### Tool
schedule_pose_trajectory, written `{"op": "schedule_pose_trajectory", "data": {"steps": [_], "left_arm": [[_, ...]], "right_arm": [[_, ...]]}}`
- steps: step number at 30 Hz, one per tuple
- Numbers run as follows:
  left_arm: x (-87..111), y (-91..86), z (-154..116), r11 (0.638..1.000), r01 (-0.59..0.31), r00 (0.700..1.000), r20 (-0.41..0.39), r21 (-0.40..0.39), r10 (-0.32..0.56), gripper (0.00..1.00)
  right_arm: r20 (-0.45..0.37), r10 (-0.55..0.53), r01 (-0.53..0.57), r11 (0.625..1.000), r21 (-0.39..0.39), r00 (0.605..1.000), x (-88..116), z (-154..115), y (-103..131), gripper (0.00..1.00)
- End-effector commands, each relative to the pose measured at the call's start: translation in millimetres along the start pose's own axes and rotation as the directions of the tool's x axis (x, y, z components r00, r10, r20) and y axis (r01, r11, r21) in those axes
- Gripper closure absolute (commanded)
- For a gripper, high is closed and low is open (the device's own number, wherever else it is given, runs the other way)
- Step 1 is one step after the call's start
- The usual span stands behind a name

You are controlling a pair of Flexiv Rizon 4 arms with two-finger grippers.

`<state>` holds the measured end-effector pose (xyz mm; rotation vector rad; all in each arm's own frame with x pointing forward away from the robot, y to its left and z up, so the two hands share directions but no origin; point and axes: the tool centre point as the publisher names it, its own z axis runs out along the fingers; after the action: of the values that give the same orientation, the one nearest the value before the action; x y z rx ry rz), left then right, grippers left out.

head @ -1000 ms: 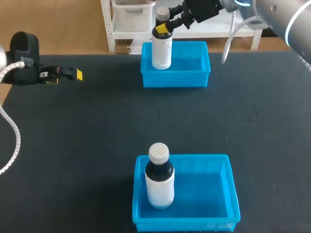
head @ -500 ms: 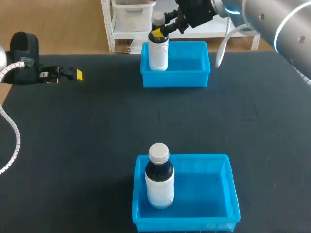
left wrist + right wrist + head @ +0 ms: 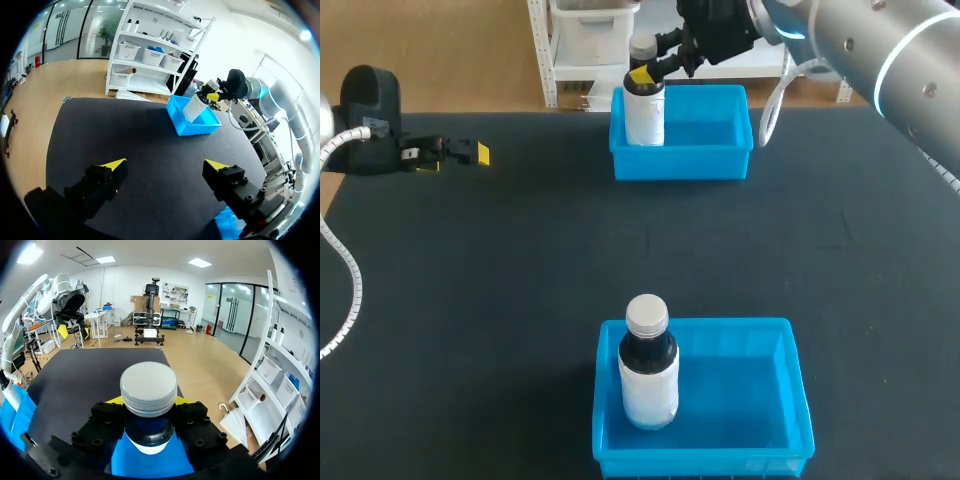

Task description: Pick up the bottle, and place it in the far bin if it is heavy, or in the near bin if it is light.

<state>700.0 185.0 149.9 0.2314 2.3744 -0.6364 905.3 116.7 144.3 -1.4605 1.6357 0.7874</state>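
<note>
A white bottle with a dark neck and grey cap stands upright in the left end of the far blue bin. My right gripper is shut on its neck just under the cap. In the right wrist view the cap sits between the yellow-tipped fingers, with the blue bin floor under it. My left gripper rests at the table's far left, well away from both bins. It is open and empty in its own view, where the bottle and far bin lie ahead.
A near blue bin at the table's front holds a second, similar bottle upright at its left side. Dark table surface stretches between the two bins.
My right arm has carried the bottle leftward and slightly down, into the left end of the far bin. The left arm has stayed put.
</note>
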Motion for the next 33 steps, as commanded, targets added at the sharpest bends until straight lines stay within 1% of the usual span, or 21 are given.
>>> {"op": "schedule_pose_trajectory", "data": {"steps": [1, 22, 29, 33], "left_arm": [[0.0, 0.0, 0, 1.000, 0.000, 1.000, 0.000, 0.000, 0.000, 0.00], [0.0, 0.0, 0, 1.000, 0.000, 1.000, 0.000, 0.000, 0.000, 0.00], [0.0, 0.0, 0, 1.000, 0.000, 1.000, 0.000, 0.000, 0.000, 0.00], [0.0, 0.0, 0, 1.000, 0.000, 1.000, 0.000, 0.000, 0.000, 0.00]], "right_arm": [[-0.002, 0.004, -0.004, 0.966, -0.257, 1.000, -2, 4, -11, 1.00], [-0.013, 0.029, -0.031, 0.962, -0.271, 0.999, 7, 13, -10, 1.00], [-0.017, 0.035, -0.038, 0.961, -0.274, 0.999, 9, 15, -12, 0.97], [-0.021, 0.038, -0.042, 0.961, -0.275, 0.999, 10, 17, -13, 0.93]]}}
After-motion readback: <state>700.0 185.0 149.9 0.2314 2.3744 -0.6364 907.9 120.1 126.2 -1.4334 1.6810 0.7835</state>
